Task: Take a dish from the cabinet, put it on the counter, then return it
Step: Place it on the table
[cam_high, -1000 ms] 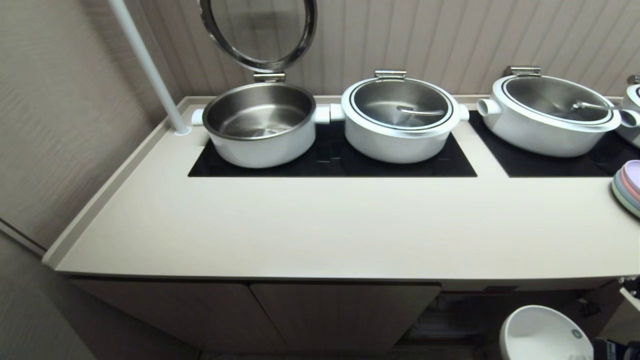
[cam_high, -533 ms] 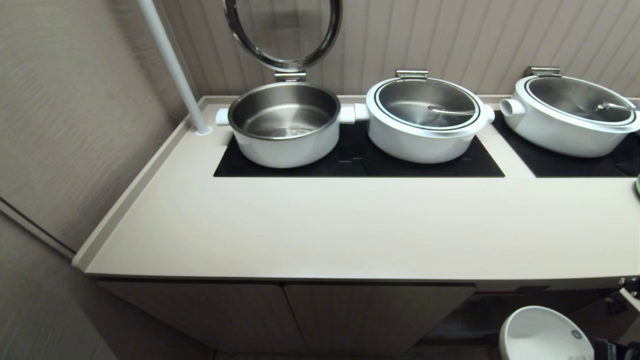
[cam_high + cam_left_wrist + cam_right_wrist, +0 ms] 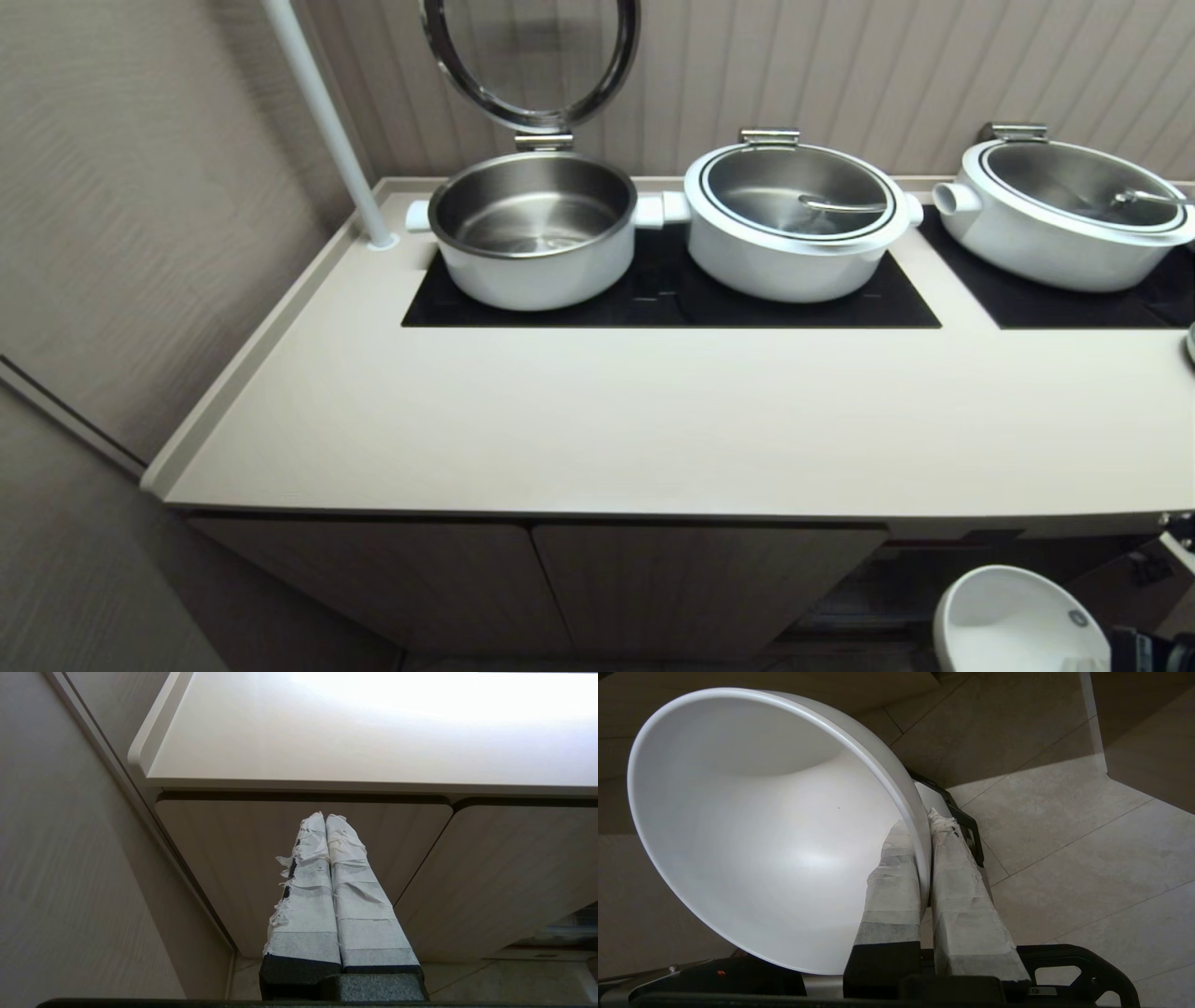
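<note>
Right end effector (image 3: 924,826) pinching bowl (image 3: 752,826) rim, below counter (image 3: 653,429) edge. Left end effector (image 3: 325,821) pressed together, idle. Glazed ceramic: stiff, slippery, chippable, lightish. Rim grip probably fine, tilt risky.

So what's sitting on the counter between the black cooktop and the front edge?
Nothing: in the head view that strip of the counter is bare from the cooktop panel to its front edge.

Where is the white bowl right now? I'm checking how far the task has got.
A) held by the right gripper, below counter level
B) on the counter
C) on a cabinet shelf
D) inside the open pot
A: the right gripper pinches the bowl by its rim, below the counter.
</note>
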Motion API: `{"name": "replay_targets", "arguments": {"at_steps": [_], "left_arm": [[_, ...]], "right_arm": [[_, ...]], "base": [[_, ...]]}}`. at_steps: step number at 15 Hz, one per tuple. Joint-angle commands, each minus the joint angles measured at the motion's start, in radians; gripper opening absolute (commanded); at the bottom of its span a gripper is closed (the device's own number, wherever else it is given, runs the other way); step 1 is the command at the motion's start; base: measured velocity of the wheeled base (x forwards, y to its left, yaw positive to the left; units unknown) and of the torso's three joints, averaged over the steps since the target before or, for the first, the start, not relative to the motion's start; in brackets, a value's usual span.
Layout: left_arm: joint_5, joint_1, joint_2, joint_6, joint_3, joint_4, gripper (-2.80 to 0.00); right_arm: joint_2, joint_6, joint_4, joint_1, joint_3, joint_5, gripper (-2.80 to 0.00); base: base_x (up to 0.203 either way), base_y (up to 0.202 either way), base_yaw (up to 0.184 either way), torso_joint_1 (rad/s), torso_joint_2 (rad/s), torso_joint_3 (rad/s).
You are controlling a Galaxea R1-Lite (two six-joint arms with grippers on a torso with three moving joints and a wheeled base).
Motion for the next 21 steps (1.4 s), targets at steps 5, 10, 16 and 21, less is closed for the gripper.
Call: {"name": "replay_targets", "arguments": {"at_steps": [5,10,16,21], "left_arm": [[0.000,0.000,0.000,0.000,0.000,-0.001,-2.80],[0.000,0.000,0.000,0.000,0.000,-0.001,-2.80],[0.000,0.000,0.000,0.000,0.000,-0.001,-2.80],[0.000,0.000,0.000,0.000,0.000,-0.001,-2.80]], "right_arm": [[0.003,0.009,0.009,0.003,-0.031,0.002,-2.80],[0.084,0.013,0.024,0.048,-0.166,0.036,-2.80],[0.318,0.016,0.123,0.091,-0.505,0.039,-2.80],[0.597,0.017,0.284,0.122,-0.923,0.097,-2.80]], "base": [[0.000,0.000,0.000,0.000,0.00,0.000],[0.000,0.000,0.000,0.000,0.00,0.000],[0.000,0.000,0.000,0.000,0.00,0.000],[0.000,0.000,0.000,0.000,0.00,0.000]]}}
